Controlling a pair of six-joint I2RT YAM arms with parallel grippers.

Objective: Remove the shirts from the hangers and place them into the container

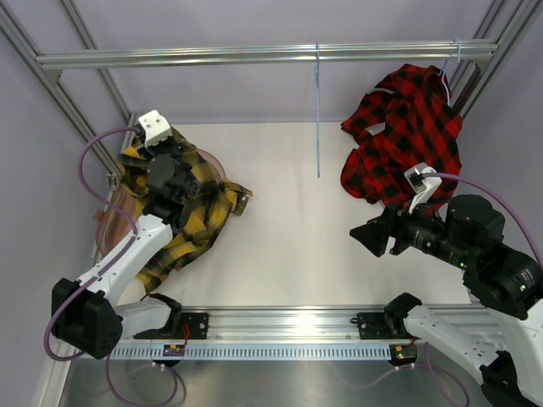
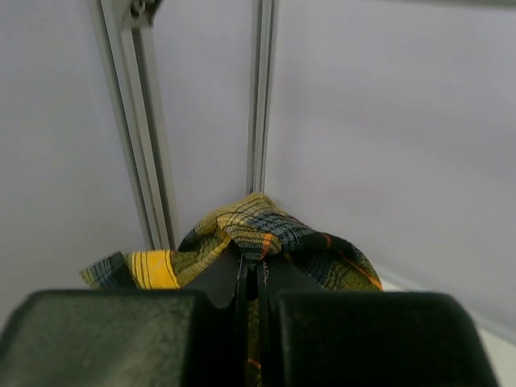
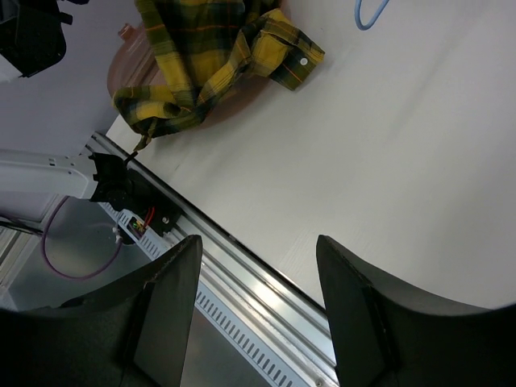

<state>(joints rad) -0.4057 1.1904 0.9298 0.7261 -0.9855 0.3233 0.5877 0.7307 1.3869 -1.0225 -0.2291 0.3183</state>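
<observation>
The yellow-and-black shirt (image 1: 199,212) lies bunched over the pinkish container (image 1: 109,222) at the left, one sleeve trailing onto the table. My left gripper (image 1: 167,182) is above it, shut on a fold of the yellow shirt (image 2: 258,226). The red-and-black shirt (image 1: 407,136) hangs at the back right from a light-blue hanger (image 1: 457,49) hooked on the rail. A second, bare hanger (image 1: 318,110) dangles from the rail's middle. My right gripper (image 1: 373,237) is open and empty, just below and in front of the red shirt. It points left across the table towards the yellow shirt (image 3: 201,56) and the container (image 3: 122,68).
A silver frame rail (image 1: 254,55) runs across the back, with slanted struts at both sides. The arms' mounting rail (image 1: 288,326) borders the near edge of the white table (image 1: 297,237). A purple cable (image 1: 93,153) loops beside the left arm.
</observation>
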